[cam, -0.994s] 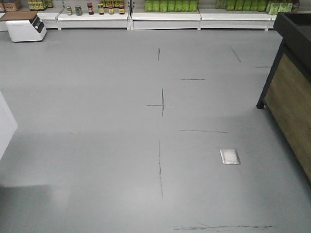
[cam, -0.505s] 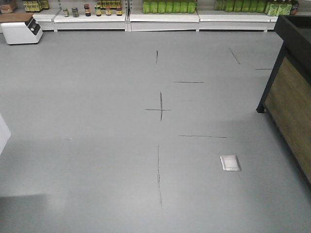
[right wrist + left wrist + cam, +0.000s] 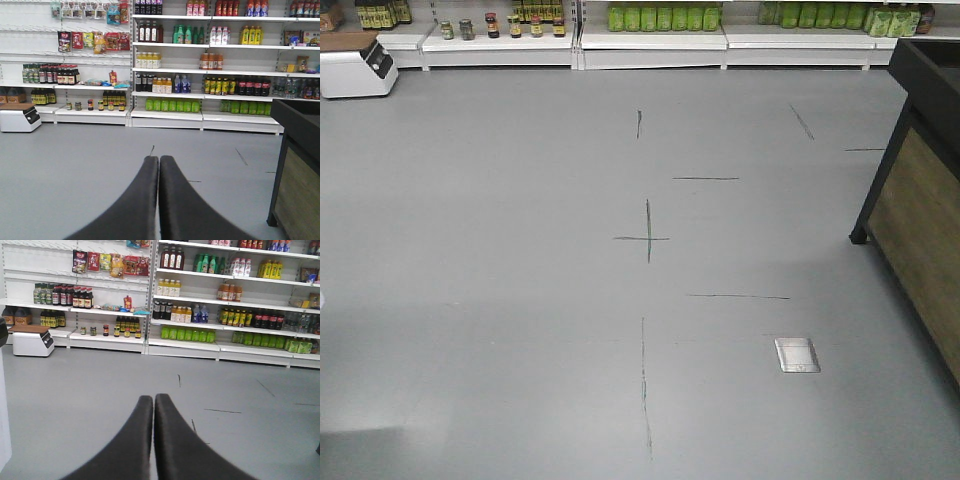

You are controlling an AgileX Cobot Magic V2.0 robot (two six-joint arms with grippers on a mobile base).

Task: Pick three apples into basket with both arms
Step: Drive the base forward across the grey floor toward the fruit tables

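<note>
Apples and basket show in none of our views. We see our left pincer (image 3: 153, 400) and right pincer (image 3: 158, 161) each closed tight, holding nothing, over grey floor (image 3: 500, 300); stocked shelves (image 3: 200, 70) stand beyond, a wood-panelled stand (image 3: 920, 220) at right.

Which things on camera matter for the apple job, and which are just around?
Job: left gripper, right gripper, both shut, empty; no apples or basket in view.
Around: stocked shelves, white machine, wood-panelled stand, metal floor plate.
</note>
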